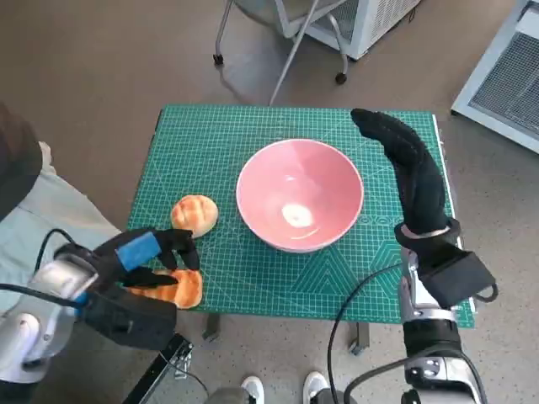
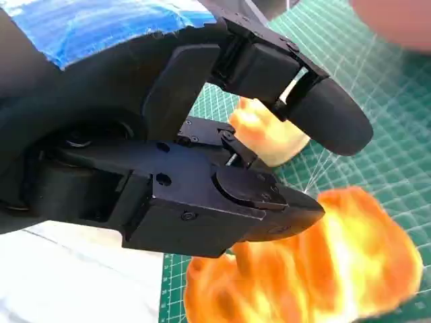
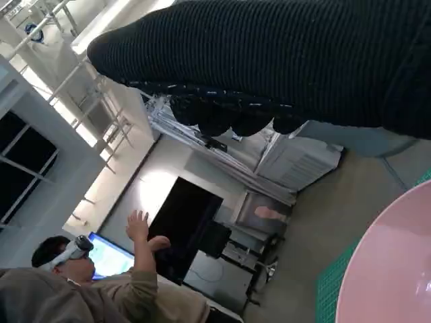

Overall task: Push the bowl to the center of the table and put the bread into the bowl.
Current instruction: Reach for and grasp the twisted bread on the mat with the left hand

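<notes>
The pink bowl (image 1: 299,206) stands empty near the middle of the green mat (image 1: 253,135); its rim (image 3: 397,269) also shows in the right wrist view. My gloved right hand (image 1: 406,172) is raised well above the table to the right of the bowl, pointing upward, holding nothing. A round bun (image 1: 194,214) lies left of the bowl. A second, longer bread (image 1: 178,289) lies at the mat's front left edge. My left hand (image 1: 143,252) hovers over that bread with its fingers (image 2: 323,121) apart. In the left wrist view the bread (image 2: 323,269) sits just beneath them, with the bun (image 2: 269,134) beyond.
A person's leg (image 1: 38,210) is close to the table's left side. A chair base with casters (image 1: 278,50) and a white cabinet (image 1: 370,21) stand behind the table. A seated person (image 3: 67,282) appears in the right wrist view. A cable (image 1: 362,290) crosses the mat's front right.
</notes>
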You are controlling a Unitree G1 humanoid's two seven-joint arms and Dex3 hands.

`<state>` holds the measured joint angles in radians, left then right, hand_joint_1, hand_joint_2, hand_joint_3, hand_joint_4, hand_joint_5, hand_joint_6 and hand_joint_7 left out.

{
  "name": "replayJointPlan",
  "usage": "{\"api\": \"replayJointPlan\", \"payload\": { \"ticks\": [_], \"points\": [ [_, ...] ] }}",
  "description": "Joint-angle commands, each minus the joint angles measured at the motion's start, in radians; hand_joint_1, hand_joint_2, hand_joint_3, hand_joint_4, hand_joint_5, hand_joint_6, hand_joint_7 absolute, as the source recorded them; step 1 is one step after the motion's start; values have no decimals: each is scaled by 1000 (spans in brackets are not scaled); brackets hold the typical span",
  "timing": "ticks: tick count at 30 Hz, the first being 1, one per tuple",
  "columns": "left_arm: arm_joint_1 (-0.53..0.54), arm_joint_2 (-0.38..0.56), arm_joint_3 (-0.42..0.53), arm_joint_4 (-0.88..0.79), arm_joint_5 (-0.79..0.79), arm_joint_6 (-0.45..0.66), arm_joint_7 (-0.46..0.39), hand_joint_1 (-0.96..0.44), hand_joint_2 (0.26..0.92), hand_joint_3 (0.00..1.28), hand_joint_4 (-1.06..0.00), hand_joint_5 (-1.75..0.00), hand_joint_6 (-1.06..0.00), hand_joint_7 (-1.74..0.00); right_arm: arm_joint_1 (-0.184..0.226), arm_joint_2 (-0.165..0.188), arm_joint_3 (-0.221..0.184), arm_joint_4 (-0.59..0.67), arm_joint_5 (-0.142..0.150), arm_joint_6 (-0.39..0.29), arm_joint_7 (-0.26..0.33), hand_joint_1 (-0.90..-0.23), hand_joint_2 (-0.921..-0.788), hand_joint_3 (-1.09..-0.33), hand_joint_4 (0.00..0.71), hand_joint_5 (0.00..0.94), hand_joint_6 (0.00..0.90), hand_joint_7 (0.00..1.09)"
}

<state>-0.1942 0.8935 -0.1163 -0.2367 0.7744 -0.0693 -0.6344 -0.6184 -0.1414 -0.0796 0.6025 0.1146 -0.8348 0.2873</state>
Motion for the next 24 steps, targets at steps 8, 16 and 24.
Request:
{"api": "replayJointPlan", "payload": {
  "ticks": [8,16,24],
  "points": [
    [-34,-4,113,-123,-129,55,-34,3,916,41,-642,-1320,-772,-908,33,3,-1,6,-11,0,-16,-559,-921,-891,306,92,-1,884],
    [1,4,160,-124,-171,14,6,3,904,35,-675,-1226,-789,-950,50,-1,-3,-12,-14,2,-26,-565,-921,-890,303,97,-1,884],
    [41,-4,190,-117,-206,20,2,3,913,30,-666,-1166,-763,-1045,66,-1,1,-31,-25,1,-40,-564,-921,-891,302,104,-1,886]
  ]
}}
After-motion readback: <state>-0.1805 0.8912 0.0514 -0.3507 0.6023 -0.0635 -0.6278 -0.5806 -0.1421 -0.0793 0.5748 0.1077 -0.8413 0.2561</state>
